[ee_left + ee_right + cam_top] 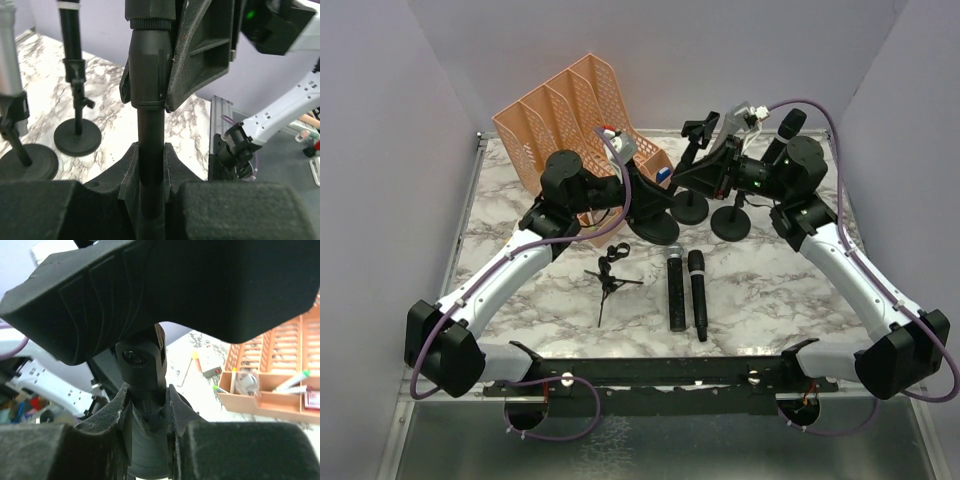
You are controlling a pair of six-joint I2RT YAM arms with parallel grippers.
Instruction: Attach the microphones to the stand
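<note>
Left tool [150,167]: clenched on the thin pole [149,125] of the black stand [147,70], one finger on each side, just under the thick collar.
Right tool [147,407]: grasping the same black stand higher up, its fingers hugging the stem below the clip joint [142,362]. In the left wrist view, one ribbed finger [200,50] lies against the collar.
Black stand: upright between the two tools, with both arms meeting at it.
Silver-grey microphone [6,55]: off to the left tool's left and beyond it, held in the clip of a second stand [22,162] with a round base.
Black microphone [70,30]: beyond the left tool and just right of the silver-grey one, upright in the clip of a third stand [77,137].
Silver-grilled microphone [675,288]: flat on the counter [770,290], nearer the arm bases than either tool, with its head pointing toward the tools.
All-black microphone [697,292]: lying just beside the silver-grilled one on the right tool's side, parallel to it and facing the same way.
Small tripod [610,275]: on the counter beside the lying pair, on the left tool's side and apart from them.
Orange organizer [565,105]: behind the left tool at the far wall. The right wrist view shows its front tray [260,400] holding small items too blurred to name.
</note>
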